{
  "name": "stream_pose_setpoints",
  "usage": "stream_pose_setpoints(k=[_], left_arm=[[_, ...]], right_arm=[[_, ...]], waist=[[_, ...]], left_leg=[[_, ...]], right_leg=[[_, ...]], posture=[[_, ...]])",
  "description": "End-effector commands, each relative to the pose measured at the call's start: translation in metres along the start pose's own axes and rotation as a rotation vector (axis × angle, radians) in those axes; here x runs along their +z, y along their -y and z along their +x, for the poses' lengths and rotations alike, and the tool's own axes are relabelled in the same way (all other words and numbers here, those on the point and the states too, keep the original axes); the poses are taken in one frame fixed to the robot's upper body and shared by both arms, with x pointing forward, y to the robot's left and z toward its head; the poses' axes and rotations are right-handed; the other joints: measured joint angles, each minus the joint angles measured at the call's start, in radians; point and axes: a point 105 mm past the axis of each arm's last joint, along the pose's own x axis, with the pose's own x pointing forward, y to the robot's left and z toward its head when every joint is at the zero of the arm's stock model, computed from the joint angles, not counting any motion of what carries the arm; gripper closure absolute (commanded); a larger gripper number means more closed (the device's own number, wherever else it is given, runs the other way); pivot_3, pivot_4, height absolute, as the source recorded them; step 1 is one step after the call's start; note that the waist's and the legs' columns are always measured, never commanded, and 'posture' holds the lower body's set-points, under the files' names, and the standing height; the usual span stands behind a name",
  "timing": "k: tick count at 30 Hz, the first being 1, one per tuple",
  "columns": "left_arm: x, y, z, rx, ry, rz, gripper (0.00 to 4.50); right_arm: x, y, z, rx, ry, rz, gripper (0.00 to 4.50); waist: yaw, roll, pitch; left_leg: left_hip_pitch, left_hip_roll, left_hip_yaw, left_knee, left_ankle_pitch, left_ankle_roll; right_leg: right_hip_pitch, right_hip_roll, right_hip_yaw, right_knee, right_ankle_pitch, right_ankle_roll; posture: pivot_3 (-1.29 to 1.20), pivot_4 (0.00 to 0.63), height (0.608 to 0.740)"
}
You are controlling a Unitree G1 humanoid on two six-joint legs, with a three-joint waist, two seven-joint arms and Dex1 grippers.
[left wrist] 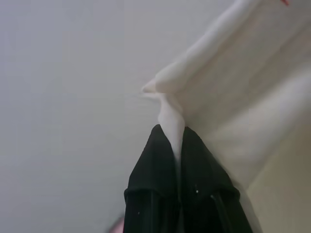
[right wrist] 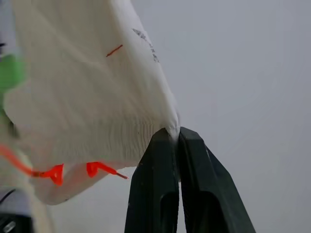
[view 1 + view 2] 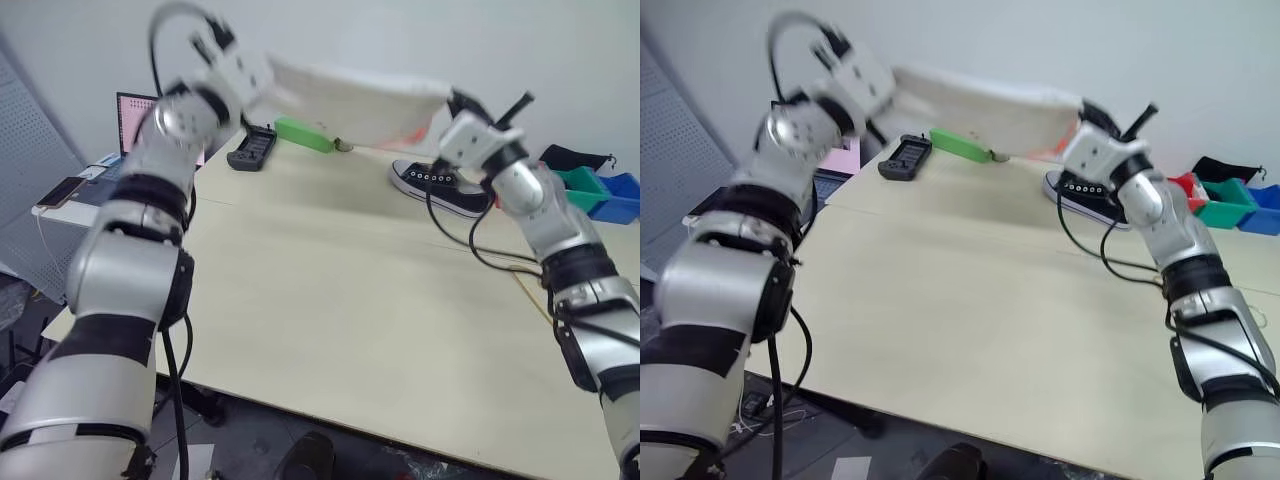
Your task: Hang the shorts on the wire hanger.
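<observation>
Pale table (image 3: 330,300) bears sneaker (image 3: 440,186), black remote (image 3: 251,148).

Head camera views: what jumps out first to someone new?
The large white wrinkled cloth shorts, stretched in the air above the far side of the pale wooden table, each end pinched by a shut tool: left tool, right tool. Next, the black canvas sneaker on the table beneath the right end, and a flat bright green piece under the shorts.

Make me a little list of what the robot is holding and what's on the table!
held: shorts, stretched in the air between both grippers
left gripper: shut on one end of the cloth
right gripper: shut on the other end
table: black sneaker, green block, black device
far right: green and blue bins
</observation>
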Motion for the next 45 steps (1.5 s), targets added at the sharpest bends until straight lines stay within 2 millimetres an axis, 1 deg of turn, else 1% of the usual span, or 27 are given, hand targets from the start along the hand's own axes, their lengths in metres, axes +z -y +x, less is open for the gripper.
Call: stream_pose_setpoints(k=[1, 2, 3, 4, 6, 7, 8, 10, 12, 14, 17, 21, 24, 26, 28, 32, 35, 37, 41, 43, 44, 45], left_arm=[[-0.058, 0.086, -0.037, -0.503, -0.092, 0.0, 4.5], [-0.072, 0.118, -0.058, -0.676, -0.109, 0.0, 4.5], [-0.079, 0.141, -0.079, -0.808, -0.113, -0.006, 4.5], [-0.079, 0.155, -0.093, -0.887, -0.105, -0.011, 4.5], [-0.072, 0.163, -0.106, -0.924, -0.092, -0.028, 4.5], [-0.068, 0.164, -0.108, -0.919, -0.091, -0.034, 4.5], [-0.066, 0.164, -0.109, -0.912, -0.095, -0.039, 4.5], [-0.063, 0.165, -0.111, -0.914, -0.104, -0.031, 4.5], [-0.061, 0.167, -0.112, -0.92, -0.109, -0.01, 4.5], [-0.056, 0.171, -0.111, -0.936, -0.102, -0.003, 4.5], [-0.052, 0.181, -0.115, -0.983, -0.09, 0.012, 4.5], [-0.048, 0.194, -0.13, -1.078, -0.076, 0.021, 4.5], [-0.042, 0.211, -0.149, -1.195, -0.047, 0.01, 4.5], [-0.039, 0.217, -0.158, -1.249, -0.04, -0.006, 4.5], [-0.038, 0.22, -0.162, -1.282, -0.046, -0.009, 4.5], [-0.039, 0.221, -0.162, -1.289, -0.058, -0.019, 4.5], [-0.042, 0.222, -0.163, -1.305, -0.075, -0.017, 4.5], [-0.042, 0.222, -0.164, -1.313, -0.082, -0.025, 4.5], [-0.041, 0.22, -0.165, -1.324, -0.068, -0.03, 4.5], [-0.036, 0.218, -0.154, -1.27, -0.029, -0.05, 4.0], [-0.034, 0.217, -0.15, -1.251, -0.02, -0.063, 3.82], [-0.032, 0.215, -0.148, -1.249, -0.011, -0.07, 3.55]], right_arm=[[-0.022, -0.09, -0.058, 0.554, -0.118, 0.024, 4.46], [-0.025, -0.121, -0.089, 0.753, -0.142, 0.032, 4.46], [-0.026, -0.14, -0.117, 0.897, -0.179, 0.082, 4.46], [-0.027, -0.151, -0.136, 0.99, -0.217, 0.136, 4.46], [-0.028, -0.158, -0.163, 1.124, -0.25, 0.151, 4.46], [-0.027, -0.159, -0.174, 1.184, -0.263, 0.157, 4.46], [-0.025, -0.159, -0.186, 1.251, -0.272, 0.171, 4.46], [-0.022, -0.156, -0.201, 1.346, -0.283, 0.174, 4.46], [-0.021, -0.152, -0.212, 1.414, -0.295, 0.171, 4.46], [-0.02, -0.148, -0.221, 1.462, -0.315, 0.183, 4.46], [-0.016, -0.145, -0.232, 1.52, -0.332, 0.224, 4.46], [-0.005, -0.141, -0.242, 1.573, -0.327, 0.288, 4.46], [0.01, -0.139, -0.254, 1.634, -0.298, 0.376, 4.46], [0.017, -0.137, -0.258, 1.656, -0.286, 0.417, 4.46], [0.021, -0.136, -0.261, 1.672, -0.281, 0.443, 4.46], [0.028, -0.133, -0.269, 1.714, -0.268, 0.481, 4.46], [0.033, -0.135, -0.263, 1.68, -0.248, 0.529, 4.46], [0.033, -0.138, -0.258, 1.655, -0.253, 0.556, 4.46], [0.032, -0.141, -0.259, 1.654, -0.25, 0.557, 4.46], [0.035, -0.139, -0.257, 1.646, -0.24, 0.585, 3.97], [0.036, -0.137, -0.257, 1.644, -0.24, 0.599, 3.77], [0.036, -0.134, -0.256, 1.643, -0.242, 0.602, 3.45]], waist=[[-0.009, 0.004, -0.001], [-0.015, 0.006, 0.0], [-0.02, 0.008, -0.001], [-0.028, 0.009, 0.0], [-0.037, 0.011, 0.001], [-0.035, 0.013, -0.001], [-0.03, 0.014, -0.003], [-0.017, 0.021, -0.008], [-0.016, 0.023, -0.008], [-0.014, 0.023, -0.008], [-0.004, 0.023, -0.008], [0.011, 0.023, -0.008], [0.016, 0.023, -0.008], [0.017, 0.023, -0.008], [0.018, 0.023, -0.008], [0.018, 0.024, -0.009], [0.016, 0.024, -0.009], [0.016, 0.024, -0.009], [0.017, 0.024, -0.009], [0.017, 0.024, -0.009], [0.018, 0.024, -0.009], [0.017, 0.024, -0.009]], left_leg=[[0.01, 0.0, 0.0, 0.0, 0.0, 0.001], [0.013, 0.001, 0.0, 0.0, 0.0, 0.002], [0.016, 0.003, -0.001, 0.0, 0.0, 0.004], [0.017, 0.004, -0.002, 0.001, -0.002, 0.007], [0.016, 0.016, -0.004, 0.003, -0.004, 0.01], [0.015, 0.015, -0.002, 0.006, -0.004, 0.01], [0.015, 0.015, -0.002, 0.007, -0.005, 0.011], [0.019, 0.016, -0.003, 0.007, -0.005, 0.013], [0.026, 0.016, 0.0, 0.007, -0.007, 0.016], [0.029, 0.016, 0.002, 0.007, -0.009, 0.019], [0.029, 0.016, 0.002, 0.007, -0.01, 0.021], [0.027, 0.018, 0.002, 0.007, -0.013, 0.025], [0.027, 0.019, 0.002, 0.007, -0.013, 0.026], [0.026, 0.019, 0.001, 0.007, -0.013, 0.026], [0.026, 0.019, 0.001, 0.007, -0.013, 0.026], [0.027, 0.018, 0.002, 0.007, -0.013, 0.026], [0.027, 0.017, 0.002, 0.007, -0.013, 0.026], [0.027, 0.017, 0.002, 0.007, -0.013, 0.027], [0.027, 0.017, 0.002, 0.007, -0.013, 0.027], [0.027, 0.017, 0.002, 0.007, -0.013, 0.027], [0.027, 0.017, 0.002, 0.007, -0.013, 0.027], [0.027, 0.017, 0.002, 0.007, -0.013, 0.027]], right_leg=[[0.008, 0.001, 0.002, 0.002, 0.0, 0.0], [0.01, 0.003, 0.003, 0.003, 0.0, -0.001], [0.013, 0.004, 0.007, 0.004, 0.001, -0.003], [0.013, 0.004, 0.008, 0.005, 0.001, -0.003], [0.011, 0.001, 0.012, 0.01, 0.001, -0.005], [0.005, -0.001, 0.013, 0.019, 0.0, -0.006], [0.005, 0.0, 0.013, 0.02, 0.0, -0.007], [0.009, 0.003, 0.012, 0.019, 0.001, -0.007], [0.016, 0.008, 0.013, 0.018, 0.0, -0.007], [0.018, 0.011, 0.013, 0.017, 0.0, -0.007], [0.019, 0.012, 0.013, 0.015, 0.0, -0.008], [0.019, 0.012, 0.014, 0.01, 0.0, -0.008], [0.019, 0.012, 0.014, 0.009, 0.0, -0.008], [0.019, 0.012, 0.014, 0.008, 0.0, -0.008], [0.02, 0.012, 0.013, 0.007, 0.0, -0.008], [0.02, 0.013, 0.012, 0.007, 0.0, -0.008], [0.02, 0.014, 0.012, 0.006, 0.0, -0.008], [0.02, 0.015, 0.012, 0.006, 0.0, -0.008], [0.02, 0.015, 0.012, 0.006, 0.0, -0.008], [0.02, 0.015, 0.012, 0.006, 0.0, -0.008], [0.02, 0.015, 0.011, 0.005, 0.0, -0.008], [0.02, 0.015, 0.011, 0.005, 0.0, -0.008]], posture=[[0.49, 0.0, 0.74], [0.49, 0.0, 0.74], [0.49, 0.0, 0.74], [0.49, 0.0, 0.74], [0.49, 0.0, 0.74], [0.49, 0.0, 0.74], [0.49, 0.0, 0.74], [0.48, 0.0, 0.74], [0.48, 0.0, 0.74], [0.47, 0.0, 0.74], [0.46, 0.0, 0.74], [0.44, 0.0, 0.74], [0.43, 0.0, 0.74], [0.43, 0.0, 0.74], [0.42, 0.0, 0.74], [0.41, 0.0, 0.74], [0.41, 0.0, 0.74], [0.4, 0.0, 0.74], [0.4, 0.0, 0.74], [0.4, 0.0, 0.74], [0.4, 0.0, 0.74], [0.39, 0.0, 0.74]])
